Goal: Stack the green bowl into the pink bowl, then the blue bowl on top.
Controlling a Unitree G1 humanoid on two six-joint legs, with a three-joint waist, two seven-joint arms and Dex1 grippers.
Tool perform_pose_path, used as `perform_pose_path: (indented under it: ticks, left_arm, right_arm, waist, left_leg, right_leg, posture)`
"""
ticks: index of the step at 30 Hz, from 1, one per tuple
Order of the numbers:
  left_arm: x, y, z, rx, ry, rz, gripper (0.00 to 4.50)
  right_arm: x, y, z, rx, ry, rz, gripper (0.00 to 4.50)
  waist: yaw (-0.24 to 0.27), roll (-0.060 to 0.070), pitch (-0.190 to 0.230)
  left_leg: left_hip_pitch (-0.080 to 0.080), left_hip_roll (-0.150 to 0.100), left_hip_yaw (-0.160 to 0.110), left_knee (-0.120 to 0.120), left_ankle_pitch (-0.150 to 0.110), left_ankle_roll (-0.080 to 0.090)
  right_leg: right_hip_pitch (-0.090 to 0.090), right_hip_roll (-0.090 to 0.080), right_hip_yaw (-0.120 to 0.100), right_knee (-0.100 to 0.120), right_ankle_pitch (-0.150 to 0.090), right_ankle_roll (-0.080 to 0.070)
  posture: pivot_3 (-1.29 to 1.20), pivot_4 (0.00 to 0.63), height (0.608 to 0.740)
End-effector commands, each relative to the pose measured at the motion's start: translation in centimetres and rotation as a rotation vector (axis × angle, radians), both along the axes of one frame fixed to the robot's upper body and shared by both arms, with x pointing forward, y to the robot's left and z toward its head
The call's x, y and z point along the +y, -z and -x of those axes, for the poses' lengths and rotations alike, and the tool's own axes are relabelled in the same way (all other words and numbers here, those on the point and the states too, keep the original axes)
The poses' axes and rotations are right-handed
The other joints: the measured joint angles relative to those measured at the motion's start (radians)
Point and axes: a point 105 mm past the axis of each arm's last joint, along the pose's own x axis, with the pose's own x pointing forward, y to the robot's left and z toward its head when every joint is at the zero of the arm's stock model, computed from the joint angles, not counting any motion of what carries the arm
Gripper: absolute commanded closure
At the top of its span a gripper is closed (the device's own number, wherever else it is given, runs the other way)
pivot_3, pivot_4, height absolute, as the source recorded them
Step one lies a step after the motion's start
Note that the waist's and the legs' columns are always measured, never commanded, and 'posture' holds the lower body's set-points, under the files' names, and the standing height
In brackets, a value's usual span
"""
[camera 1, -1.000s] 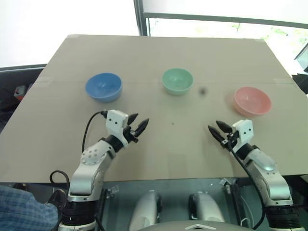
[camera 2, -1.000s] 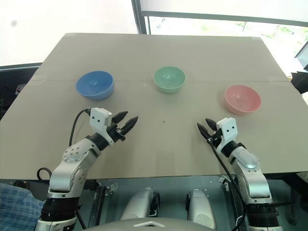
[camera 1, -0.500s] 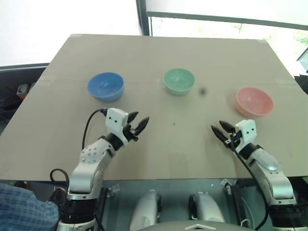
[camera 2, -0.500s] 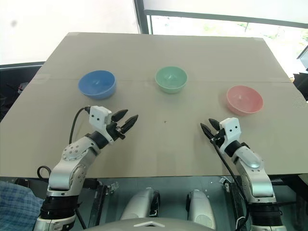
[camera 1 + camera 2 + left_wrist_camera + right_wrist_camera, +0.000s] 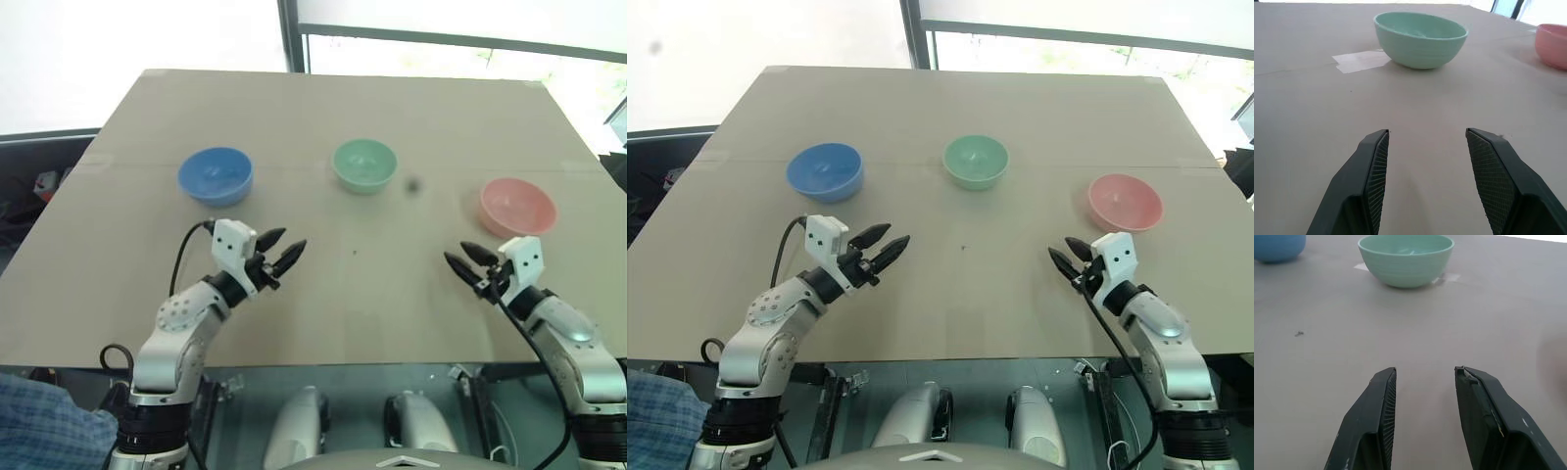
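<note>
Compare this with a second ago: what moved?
The right claw slid out to the robot's right, nearer the pink bowl, open and empty. The left claw kept its place, open. The green bowl and blue bowl stayed put.

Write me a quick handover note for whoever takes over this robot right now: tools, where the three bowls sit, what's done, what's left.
Left tool: open, empty, low over the table in front of the blue bowl.
Right tool: open, empty, in front of the pink bowl.
Bowls: three in a row on the far half of the table, all upright and apart; blue on the left, green bowl in the middle, pink on the right.
Done: nothing stacked yet.
Left: put green into pink, then blue on top.
</note>
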Motion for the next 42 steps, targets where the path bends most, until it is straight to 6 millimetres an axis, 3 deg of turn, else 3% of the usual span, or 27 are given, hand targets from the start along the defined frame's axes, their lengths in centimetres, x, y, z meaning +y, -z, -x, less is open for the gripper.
perform_pose_path:
  ticks: [1, 8, 12, 21, 28, 31, 34, 42]
  left_arm:
    - [-1.4, -2.7, 1.4, -0.082, 0.195, -0.045, 1.86]
    - [-2.4, -5.8, 3.5, -0.102, 0.438, -0.109, 1.86]
    - [-2.7, -6.9, 3.8, -0.118, 0.485, -0.134, 1.86]
    - [-3.8, -7.8, 4.3, -0.108, 0.544, -0.142, 1.86]
    - [-4.0, -7.6, 4.3, -0.105, 0.536, -0.146, 1.86]
    - [-3.9, -7.7, 4.1, -0.113, 0.517, -0.151, 1.82]
    - [-3.8, -7.7, 4.1, -0.121, 0.506, -0.15, 1.82]
    - [-3.6, -7.6, 4.2, -0.12, 0.501, -0.149, 1.82]
  right_arm:
    - [-3.0, -2.3, -0.7, -0.052, 0.06, 0.038, 2.48]
    - [-6.2, -5.7, -1.8, -0.082, 0.059, 0.179, 2.48]
    - [-6.9, -6.3, -2.4, -0.062, 0.058, 0.232, 2.48]
    - [-4.6, -5.0, -4.1, 0.009, -0.073, 0.433, 2.48]
    - [-5.5, -2.5, -6.0, 0.134, -0.061, 0.646, 2.48]
    - [-5.4, -3.0, -6.8, 0.114, -0.062, 0.643, 3.25]
    - [-5.4, -3.3, -7.4, 0.101, -0.05, 0.641, 4.45]
    - [-5.1, -3.3, -7.5, 0.084, -0.071, 0.642, 4.48]
  waist:
    - [0.0, 0.0, 0.0]
    - [-0.001, 0.001, 0.0]
    - [0.0, 0.0, 0.0]
    - [-0.002, 0.0, 0.0]
    - [0.0, 0.0, 0.001]
    - [-0.001, 0.0, 0.001]
    - [-0.002, 0.0, 0.001]
    - [-0.001, 0.001, 0.001]
  left_leg:
    - [0.0, 0.0, 0.0, 0.0, 0.0, 0.0]
    - [0.0, 0.0, 0.0, 0.0, 0.0, 0.0]
    - [0.0, 0.0, 0.0, 0.0, 0.0, 0.0]
    - [0.0, 0.0, 0.001, 0.0, 0.0, 0.0]
    - [-0.001, 0.0, 0.001, 0.001, 0.0, 0.0]
    - [-0.001, 0.0, 0.001, 0.001, 0.0, 0.0]
    - [-0.001, 0.0, 0.001, 0.001, 0.0, 0.0]
    - [-0.002, 0.0, 0.0, 0.001, 0.0, 0.0]
  right_leg:
    - [0.0, 0.0, 0.0, 0.0, 0.0, 0.0]
    - [0.0, 0.0, 0.0, 0.0, 0.0, 0.0]
    - [0.0, 0.0, 0.0, -0.001, 0.0, 0.0]
    - [0.0, 0.001, 0.001, -0.001, 0.0, 0.0]
    - [0.0, 0.001, 0.001, -0.001, 0.0, 0.0]
    - [0.0, 0.001, 0.001, -0.002, 0.0, 0.0]
    - [0.0, 0.001, 0.001, -0.002, 0.0, 0.0]
    - [0.0, 0.001, 0.0, -0.003, 0.0, 0.0]
  posture:
    - [0.0, 0.15, 0.74]
    - [0.0, 0.15, 0.74]
    - [0.0, 0.15, 0.74]
    - [0.0, 0.15, 0.74]
    - [0.0, 0.15, 0.74]
    - [0.0, 0.15, 0.74]
    - [0.0, 0.15, 0.74]
    - [0.0, 0.15, 0.74]
